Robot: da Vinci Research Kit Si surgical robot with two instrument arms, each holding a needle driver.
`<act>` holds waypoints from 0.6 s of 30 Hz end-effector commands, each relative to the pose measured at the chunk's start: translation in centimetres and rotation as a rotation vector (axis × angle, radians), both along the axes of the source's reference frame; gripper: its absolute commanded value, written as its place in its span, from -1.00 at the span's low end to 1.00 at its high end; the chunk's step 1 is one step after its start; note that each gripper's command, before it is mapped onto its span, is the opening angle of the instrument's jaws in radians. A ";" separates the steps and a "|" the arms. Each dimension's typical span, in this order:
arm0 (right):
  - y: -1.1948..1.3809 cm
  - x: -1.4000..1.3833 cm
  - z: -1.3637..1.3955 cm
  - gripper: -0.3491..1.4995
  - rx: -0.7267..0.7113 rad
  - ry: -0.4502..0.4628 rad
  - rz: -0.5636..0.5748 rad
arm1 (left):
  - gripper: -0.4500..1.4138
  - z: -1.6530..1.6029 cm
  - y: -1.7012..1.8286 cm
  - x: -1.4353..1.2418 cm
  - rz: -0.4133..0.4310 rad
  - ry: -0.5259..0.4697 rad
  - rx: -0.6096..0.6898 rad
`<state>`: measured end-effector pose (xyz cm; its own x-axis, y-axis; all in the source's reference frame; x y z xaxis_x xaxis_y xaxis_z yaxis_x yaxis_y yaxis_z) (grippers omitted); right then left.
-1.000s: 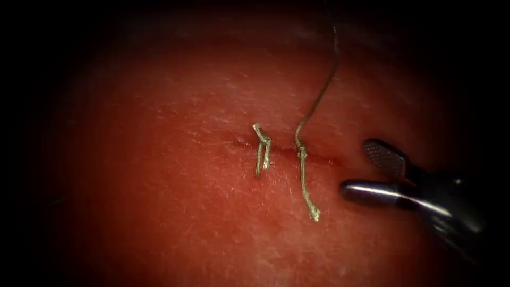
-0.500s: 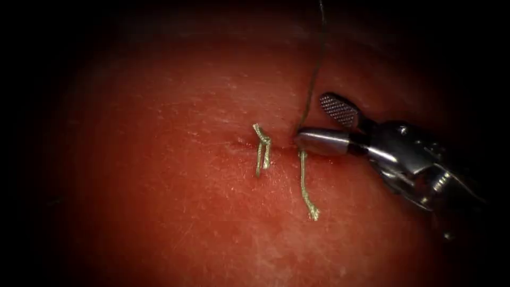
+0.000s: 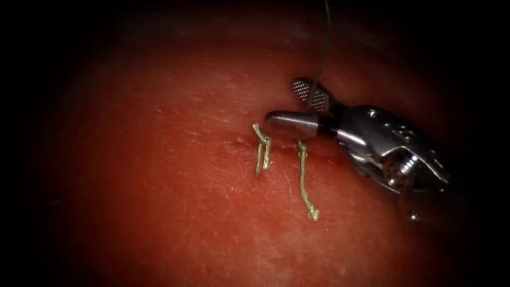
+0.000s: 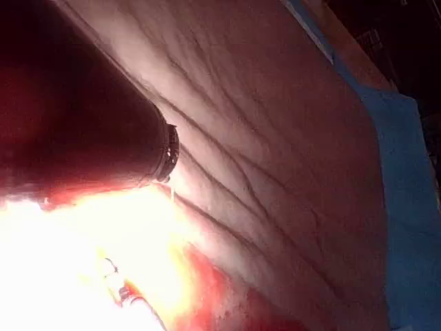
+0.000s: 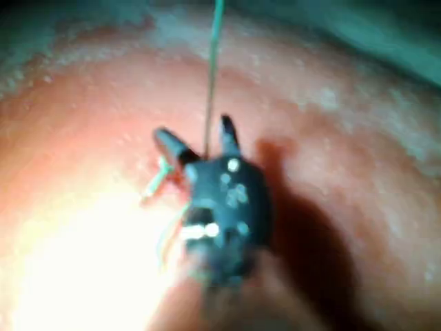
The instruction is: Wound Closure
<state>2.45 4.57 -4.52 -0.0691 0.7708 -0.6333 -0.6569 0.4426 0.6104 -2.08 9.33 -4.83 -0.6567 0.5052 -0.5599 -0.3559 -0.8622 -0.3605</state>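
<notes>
Pale braided thread — thin, limp, light, likely slippery — rises taut from knot at cut, frame centre. Right tool jaws wide open, straddling strand, gripping nothing. Best grip: strand just above knot.

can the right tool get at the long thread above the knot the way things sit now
Probably yes. The right tool has its jaws open with the long thread running up between them, just above the knot on the cut. Nothing lies between jaws and thread.
</notes>
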 end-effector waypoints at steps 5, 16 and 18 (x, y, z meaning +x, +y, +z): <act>0.01 0.20 0.07 0.80 -0.011 0.003 -0.013 | -0.89 0.01 0.04 -0.05 0.003 0.000 -0.006; -0.01 0.31 0.16 0.76 -0.019 0.005 -0.015 | -0.89 -0.09 0.05 -0.08 0.006 -0.008 -0.013; -0.01 0.33 0.18 0.74 -0.021 0.004 -0.013 | -0.89 -0.11 0.02 -0.09 0.003 -0.009 -0.014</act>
<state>2.71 4.57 -4.40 -0.0592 0.7594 -0.6480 -0.6506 0.4630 0.6020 -2.14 9.30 -4.99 -0.6547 0.4963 -0.5701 -0.3499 -0.8676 -0.3535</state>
